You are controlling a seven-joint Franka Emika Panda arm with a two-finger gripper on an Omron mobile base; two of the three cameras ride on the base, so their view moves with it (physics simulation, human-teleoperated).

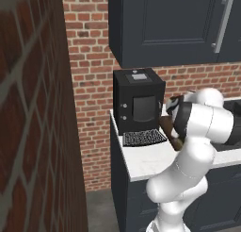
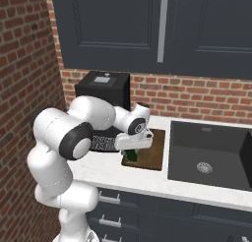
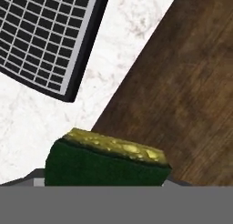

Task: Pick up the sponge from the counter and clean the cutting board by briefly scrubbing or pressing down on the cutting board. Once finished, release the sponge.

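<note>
Nearest the hand camera, the sponge [image 3: 107,166] is held clamped in the gripper [image 2: 134,151], carried low over the cutting board's [image 3: 182,91] near corner on the counter [image 3: 27,114], apparently ready to be pressed down for scrubbing.

Even, soft rendered light in all views; no clear source seen. Brick wall [image 1: 33,108] at near left of left base view is blurred and smeared. Counter [image 2: 113,174] is rendered bright white, without glare. Upper cabinets [image 2: 147,29] are kept dark, faint sheen on handle. Only weak shadow is seen under arm. In hand view, sponge [image 3: 107,161] and cutting board [image 3: 182,91] textures are soft, slightly pixelated; no edge distortion noticed.
</note>
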